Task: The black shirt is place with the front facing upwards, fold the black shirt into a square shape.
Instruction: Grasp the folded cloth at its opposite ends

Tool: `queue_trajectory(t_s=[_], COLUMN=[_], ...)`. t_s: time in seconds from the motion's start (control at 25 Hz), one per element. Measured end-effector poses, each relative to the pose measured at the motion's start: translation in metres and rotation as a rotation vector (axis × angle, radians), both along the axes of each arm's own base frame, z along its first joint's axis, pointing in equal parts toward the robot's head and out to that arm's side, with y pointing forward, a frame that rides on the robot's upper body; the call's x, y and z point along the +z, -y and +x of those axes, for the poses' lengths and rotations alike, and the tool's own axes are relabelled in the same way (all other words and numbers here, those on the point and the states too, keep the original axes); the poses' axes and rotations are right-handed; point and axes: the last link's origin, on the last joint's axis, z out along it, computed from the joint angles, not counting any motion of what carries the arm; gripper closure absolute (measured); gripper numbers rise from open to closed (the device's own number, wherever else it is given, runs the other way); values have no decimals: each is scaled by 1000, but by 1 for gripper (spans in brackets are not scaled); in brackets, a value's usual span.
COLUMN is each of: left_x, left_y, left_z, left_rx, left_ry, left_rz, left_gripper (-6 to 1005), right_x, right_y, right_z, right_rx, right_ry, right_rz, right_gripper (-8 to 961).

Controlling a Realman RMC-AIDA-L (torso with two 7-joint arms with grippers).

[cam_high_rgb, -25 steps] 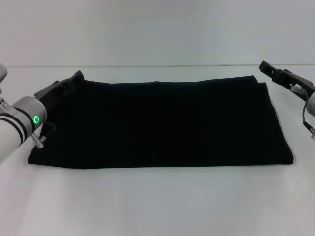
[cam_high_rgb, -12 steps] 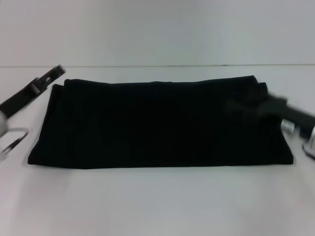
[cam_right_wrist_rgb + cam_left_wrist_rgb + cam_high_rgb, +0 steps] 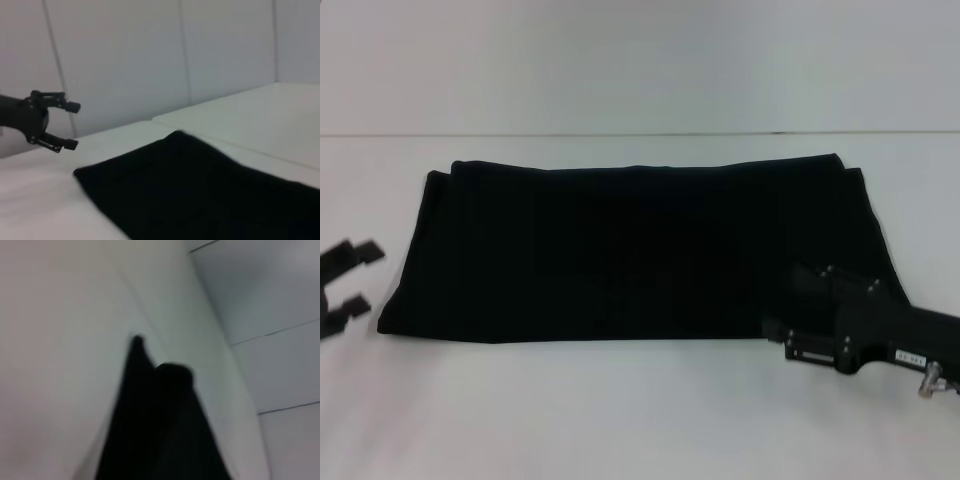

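Black shirt [image 3: 640,250] is lying folded lengthwise across the worktop [image 3: 620,410]. Left gripper [image 3: 358,277] is hovering spread beside its left edge; right gripper [image 3: 800,300], finger state indiscernible, is overlapping its front right corner.

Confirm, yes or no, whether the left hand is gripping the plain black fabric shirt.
No: in the head view the left hand hangs open over bare table beside the plain black fabric shirt, apart from its edge.

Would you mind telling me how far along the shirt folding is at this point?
Done: the black shirt lies folded into a wide rectangle. In hand: the right gripper is over its near right corner; the left gripper, open, is beside its left edge. Left: folding it square.
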Motion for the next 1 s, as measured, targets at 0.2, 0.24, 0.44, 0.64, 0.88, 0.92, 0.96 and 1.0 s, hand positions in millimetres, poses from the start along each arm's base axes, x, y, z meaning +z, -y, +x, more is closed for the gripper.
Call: queue_trajectory(t_s=[0.2, 0.24, 0.44, 0.64, 0.88, 0.92, 0.96, 1.0], left_x=[-7, -7, -8, -13, -18, -19, -20, -20], left_y=[12, 11, 4, -1, -2, -2, -3, -3], left_z=[-8, -8, -7, -11, -16, -17, -17, -18], left_rx=[93, 97, 114, 149, 189, 195, 199, 201], left_ry=[7, 5, -5, 2, -1, 1, 4, 4], left_rz=[-150, -159, -180, -177, -179, -177, -176, -175], left_gripper=[51, 51, 52, 52, 53, 53, 54, 54], right_x=[-9, -10, -13, -13, -12, -12, -12, -12], right_y=[4, 5, 5, 6, 6, 6, 6, 6], right_z=[-2, -3, -3, -2, -2, -2, -1, -1], right_rx=[43, 53, 71, 66, 63, 62, 62, 61], right_ry=[46, 53, 68, 66, 63, 63, 62, 62], right_rz=[-53, -56, -58, -55, -50, -49, -49, -48], right_gripper=[89, 89, 88, 88, 88, 88, 88, 88])
